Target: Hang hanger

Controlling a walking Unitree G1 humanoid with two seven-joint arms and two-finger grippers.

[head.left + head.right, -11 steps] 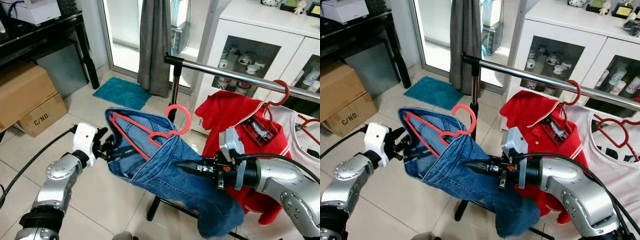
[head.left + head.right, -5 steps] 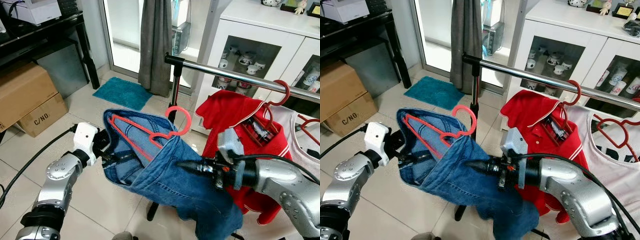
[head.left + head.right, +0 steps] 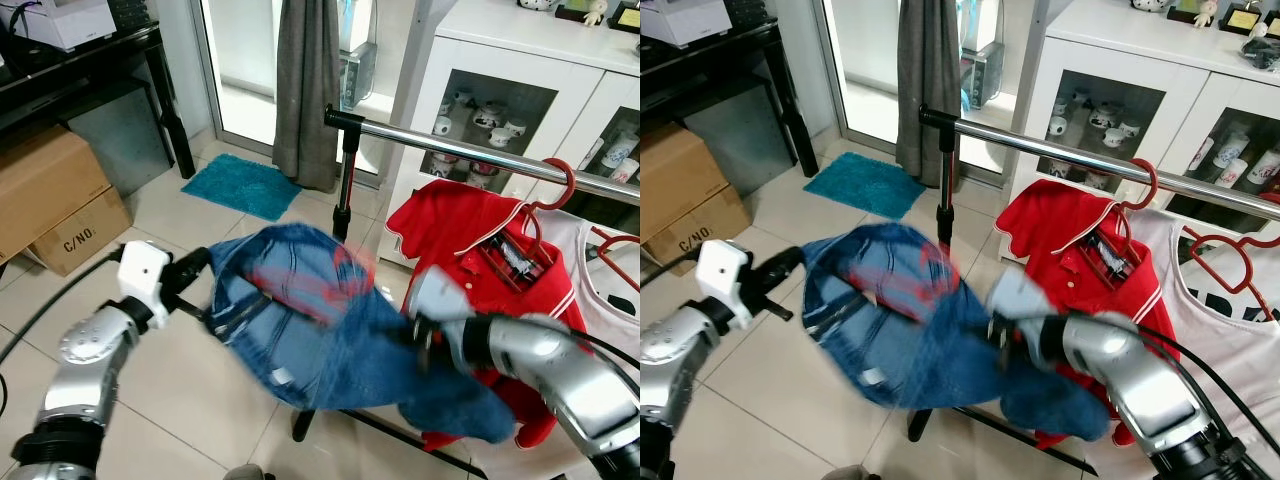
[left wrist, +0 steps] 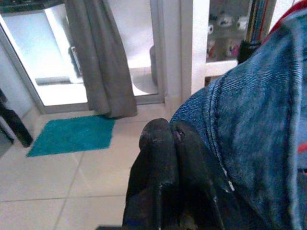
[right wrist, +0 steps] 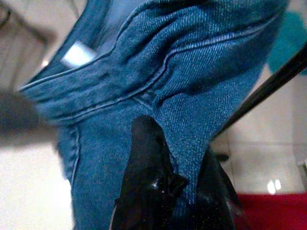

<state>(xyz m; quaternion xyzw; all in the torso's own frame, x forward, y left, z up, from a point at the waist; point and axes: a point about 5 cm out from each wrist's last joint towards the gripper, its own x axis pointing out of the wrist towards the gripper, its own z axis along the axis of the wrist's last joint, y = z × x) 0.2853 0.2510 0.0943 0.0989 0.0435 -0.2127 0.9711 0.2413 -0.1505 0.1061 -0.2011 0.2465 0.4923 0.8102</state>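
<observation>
The blue jeans [image 3: 320, 330] are a motion-blurred bundle in front of the clothes rail's post, with the red hanger [image 3: 300, 285] a smeared streak inside them. My right gripper [image 5: 176, 143] is shut on a fold of the denim; in the eye views its fingers are buried in the cloth ahead of the silver right arm [image 3: 520, 350]. My left gripper [image 3: 198, 262] sits just left of the jeans' waistband, fingers [image 4: 165, 143] pressed together with no cloth between them. The chrome rail [image 3: 450, 145] runs above and behind.
A red shirt [image 3: 470, 240] and a white shirt [image 3: 612, 285] hang on red hangers at the rail's right part. The rail's black post [image 3: 343, 190] stands behind the jeans. Cardboard boxes [image 3: 50, 195], a teal mat [image 3: 240, 185], a grey curtain [image 3: 310, 90] and a white cabinet [image 3: 500, 100] surround the tiled floor.
The jeans and hanger have swung and sagged into a blur, the hook no longer upright. My left gripper has hardly moved and is just left of the waistband. The right arm has shifted with the cloth.
</observation>
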